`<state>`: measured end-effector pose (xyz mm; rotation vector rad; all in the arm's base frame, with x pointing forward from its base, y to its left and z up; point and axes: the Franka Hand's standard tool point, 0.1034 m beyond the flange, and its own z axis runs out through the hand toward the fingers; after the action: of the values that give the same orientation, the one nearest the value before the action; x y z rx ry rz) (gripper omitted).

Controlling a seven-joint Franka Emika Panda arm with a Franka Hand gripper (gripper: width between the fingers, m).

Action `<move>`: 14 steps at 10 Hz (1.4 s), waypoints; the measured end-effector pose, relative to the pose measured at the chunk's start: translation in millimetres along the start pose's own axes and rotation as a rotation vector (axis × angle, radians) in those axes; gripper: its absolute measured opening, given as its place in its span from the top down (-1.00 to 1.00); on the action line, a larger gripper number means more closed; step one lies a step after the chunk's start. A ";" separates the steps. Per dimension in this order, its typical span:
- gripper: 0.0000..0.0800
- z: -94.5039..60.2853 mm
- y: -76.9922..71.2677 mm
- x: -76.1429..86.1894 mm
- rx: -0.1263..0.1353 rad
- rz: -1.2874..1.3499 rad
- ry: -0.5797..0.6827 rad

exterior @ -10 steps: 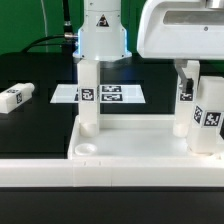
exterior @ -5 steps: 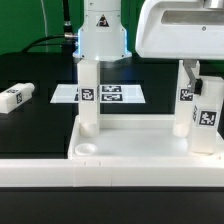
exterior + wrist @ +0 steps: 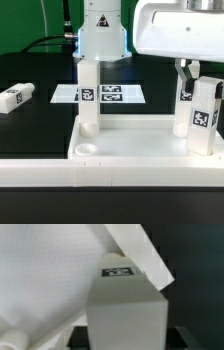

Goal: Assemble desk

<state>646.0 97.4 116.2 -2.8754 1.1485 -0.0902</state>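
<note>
The white desk tabletop (image 3: 130, 148) lies tray-side up behind the low front wall. One tagged leg (image 3: 88, 95) stands upright in its far-left corner socket and another (image 3: 184, 100) in the far-right one. My gripper (image 3: 200, 72) comes down from the upper right and is shut on a third leg (image 3: 206, 115), holding it upright over the near-right corner. In the wrist view this leg (image 3: 125, 308) fills the middle between my dark fingers (image 3: 80, 337), with my gripper (image 3: 130, 339) closed around it. A fourth leg (image 3: 15, 97) lies loose on the black table at the exterior view's left.
The marker board (image 3: 112, 94) lies flat behind the tabletop. The long low white wall (image 3: 100, 178) runs along the front. The near-left corner socket (image 3: 86, 148) holds nothing. The robot's white base (image 3: 103, 35) stands at the back.
My gripper has closed on the leg and turned it in place over the near-right corner. The other legs have not moved.
</note>
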 end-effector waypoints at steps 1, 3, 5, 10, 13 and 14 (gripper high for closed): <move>0.27 -0.1 1.0 0.4 0.002 0.067 -0.007; 0.27 1.7 2.9 0.4 -0.004 0.274 -0.010; 0.27 2.0 4.1 0.1 -0.009 0.456 -0.015; -0.53 1.2 4.2 -2.0 -0.024 0.371 -0.016; -0.62 -2.3 1.6 -1.9 -0.030 0.021 -0.020; -0.62 -2.5 1.4 -0.3 -0.024 -0.052 -0.016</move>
<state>644.6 96.5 118.5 -2.9217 1.0796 -0.0549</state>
